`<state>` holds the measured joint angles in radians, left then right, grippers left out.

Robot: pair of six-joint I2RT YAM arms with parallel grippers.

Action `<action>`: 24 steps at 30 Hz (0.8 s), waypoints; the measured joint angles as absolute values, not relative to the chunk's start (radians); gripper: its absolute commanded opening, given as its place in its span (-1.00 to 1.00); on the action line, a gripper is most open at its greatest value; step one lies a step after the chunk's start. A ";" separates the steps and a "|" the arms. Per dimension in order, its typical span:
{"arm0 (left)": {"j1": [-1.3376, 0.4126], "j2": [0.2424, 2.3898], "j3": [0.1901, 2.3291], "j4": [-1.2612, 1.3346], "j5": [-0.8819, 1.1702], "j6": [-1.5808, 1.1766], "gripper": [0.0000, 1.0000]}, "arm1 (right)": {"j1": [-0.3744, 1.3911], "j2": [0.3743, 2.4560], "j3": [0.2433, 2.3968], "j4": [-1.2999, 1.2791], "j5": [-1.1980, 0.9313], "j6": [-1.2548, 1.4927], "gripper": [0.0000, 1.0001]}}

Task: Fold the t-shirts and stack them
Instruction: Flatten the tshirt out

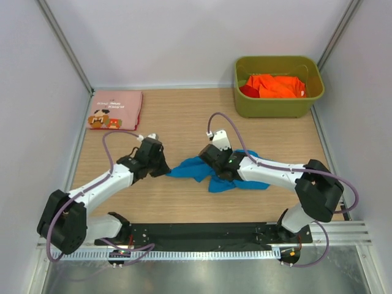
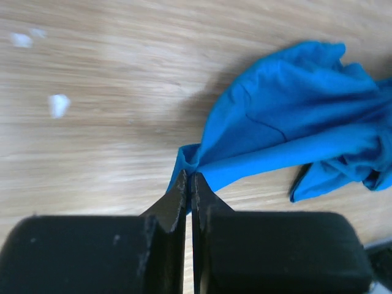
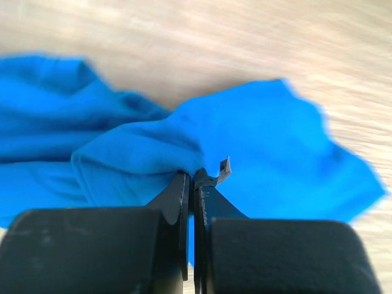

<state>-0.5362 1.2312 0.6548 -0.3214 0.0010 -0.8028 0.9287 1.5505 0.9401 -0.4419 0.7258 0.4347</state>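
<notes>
Blue shirt (image 1: 191, 169) lies crumpled at the centre of the table (image 1: 184, 116). Left gripper (image 2: 190, 179) is pinched tight on its left edge. Right gripper (image 3: 192, 176) is clamped on a fold near its middle. Pink shirt (image 1: 115, 110) lies folded at the far left. Orange shirt (image 1: 275, 86) is in the bin (image 1: 278, 109).

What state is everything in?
blue t-shirt, crumpled on table
left gripper, shut on blue t-shirt
right gripper, shut on blue t-shirt
pink t-shirt, folded flat, far left
orange t-shirt, bunched in bin
red t-shirt, bunched in bin, mostly hidden
bin, upright, holding both
</notes>
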 measured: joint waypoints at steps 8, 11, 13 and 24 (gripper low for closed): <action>-0.528 1.078 0.981 -0.653 -0.254 -0.802 -0.99 | 0.878 1.307 1.142 -0.852 0.882 0.684 -0.98; -0.523 1.022 1.000 -0.710 -0.310 -0.796 -0.99 | 0.702 1.094 1.047 -0.903 0.841 0.746 -0.98; -0.508 1.016 0.985 -0.745 -0.326 -0.786 -0.99 | 0.543 0.987 0.943 -0.920 0.786 0.758 -0.98; -0.414 1.134 0.885 -0.771 -0.216 -0.751 -1.00 | 0.230 1.060 0.831 -0.888 0.564 0.793 -0.26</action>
<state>-0.4141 1.1336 0.8848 -0.7708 -0.2165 -0.7506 0.2298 1.0595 0.8314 -0.8875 0.5636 0.7929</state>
